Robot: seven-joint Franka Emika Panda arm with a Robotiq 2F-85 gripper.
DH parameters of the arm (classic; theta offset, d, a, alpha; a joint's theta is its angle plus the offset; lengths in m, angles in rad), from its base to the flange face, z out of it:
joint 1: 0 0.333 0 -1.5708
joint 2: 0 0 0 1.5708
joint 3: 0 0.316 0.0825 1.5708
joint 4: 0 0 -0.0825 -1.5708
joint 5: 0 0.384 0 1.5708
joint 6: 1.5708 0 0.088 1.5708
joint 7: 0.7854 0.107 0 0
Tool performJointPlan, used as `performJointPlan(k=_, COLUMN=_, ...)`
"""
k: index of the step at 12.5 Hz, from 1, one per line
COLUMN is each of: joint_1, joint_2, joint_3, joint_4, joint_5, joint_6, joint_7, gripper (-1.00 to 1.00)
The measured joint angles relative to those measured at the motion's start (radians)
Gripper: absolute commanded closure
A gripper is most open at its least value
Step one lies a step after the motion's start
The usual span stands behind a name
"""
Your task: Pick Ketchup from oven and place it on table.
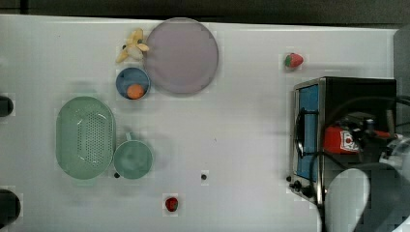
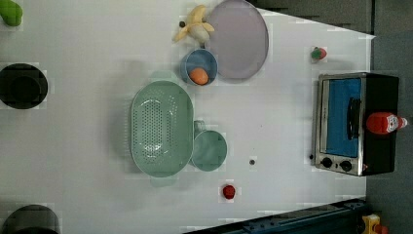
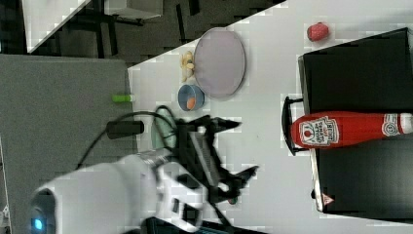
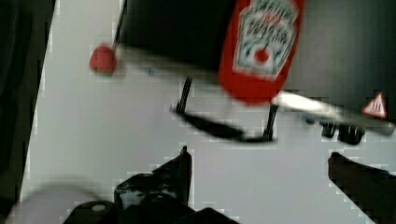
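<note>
A: Ketchup, a red plastic squeeze bottle [image 3: 341, 129] with a white cap, is seen lying on its side on top of the boxy black toaster oven [image 3: 360, 63], its base overhanging the door handle.

B: The gripper [image 3: 242, 146] is held off the oven's front, fingers [image 3: 229, 123] spread wide, nothing held. The bottle's body should be straddled squarely before closing.

A: The dark handle [image 4: 219, 128] below the bottle could be snagged. A strawberry [image 3: 317, 31] lies on the white worktop [image 1: 241, 125] beside the oven, well clear.
</note>
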Motion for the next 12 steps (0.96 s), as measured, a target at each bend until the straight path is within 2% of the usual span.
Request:
performJointPlan(k=3, joint_1=-0.023, joint_2=0.063, joint_3=-0.033, joint_4=0.011, joint_5=-0.003, joint_6=0.108, joint_7=-0.001, gripper=-1.0)
performJointPlan(k=6, joint_1=-0.033, joint_2=0.182, joint_3=-0.072, joint_4=0.055, joint_5=-0.002, joint_6=0.182, joint_7=-0.001, gripper=-1.0)
performJointPlan(k=8, joint_1=-0.027, joint_2=0.259, joint_3=-0.098, joint_4=0.06, joint_5=0.071, joint_6=0.209, joint_7=0.001, gripper=-1.0)
performJointPlan(k=10, joint_1=-0.033, joint_2=0.341, joint_3=-0.117, joint_4=0.062, joint_5=0.098, joint_6=0.202, joint_7=0.008, gripper=-1.0)
performJointPlan(k=12, joint_1=-0.054, joint_2=0.411, joint_3=-0.115, joint_4=0.071, joint_5=0.142, joint_6=0.212, joint_7=0.008, gripper=-1.0)
